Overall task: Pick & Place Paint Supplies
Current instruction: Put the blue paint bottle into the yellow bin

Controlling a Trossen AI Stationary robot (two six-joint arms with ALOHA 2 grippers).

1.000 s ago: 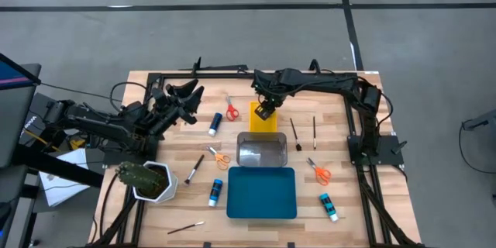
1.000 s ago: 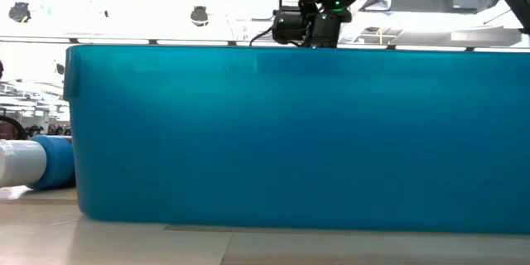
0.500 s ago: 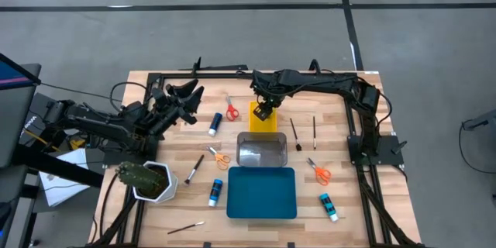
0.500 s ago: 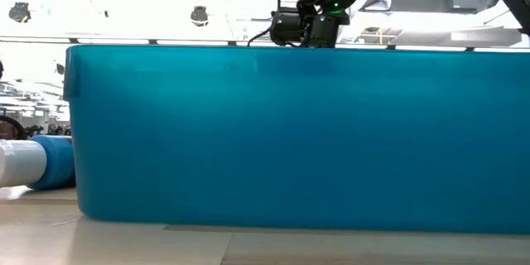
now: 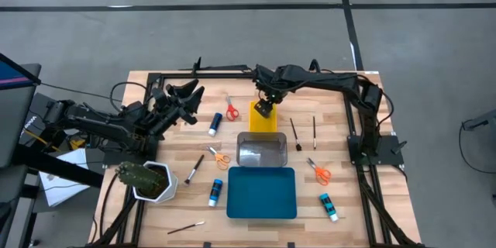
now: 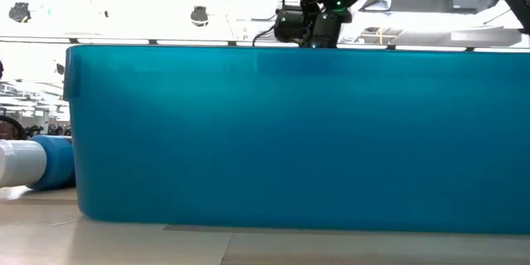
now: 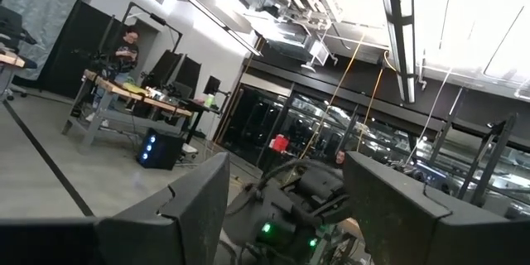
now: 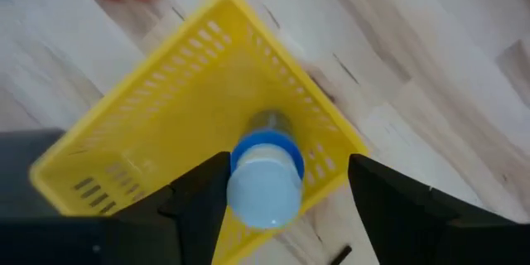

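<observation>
Fingers (image 8: 199,207) of the right gripper (image 5: 264,108) spread wide over the yellow tray (image 8: 157,124); blue bottle (image 8: 265,174) between them, apart from both, long axis toward camera, white cap nearest; left gripper (image 5: 184,93) waits, fingers apart, above counter (image 5: 341,163).

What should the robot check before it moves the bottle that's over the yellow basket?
1. Blue bottle sits between the right gripper fingers: ok.
2. Bottle is above the yellow basket, not outside it: ok.
3. Fingers squeezing the bottle tightly: no.
4. Basket floor under the bottle free of other supplies: ok.
5. Left gripper waits far from the basket: ok.
6. Red scissors lie outside the basket, untouched: ok.
</observation>
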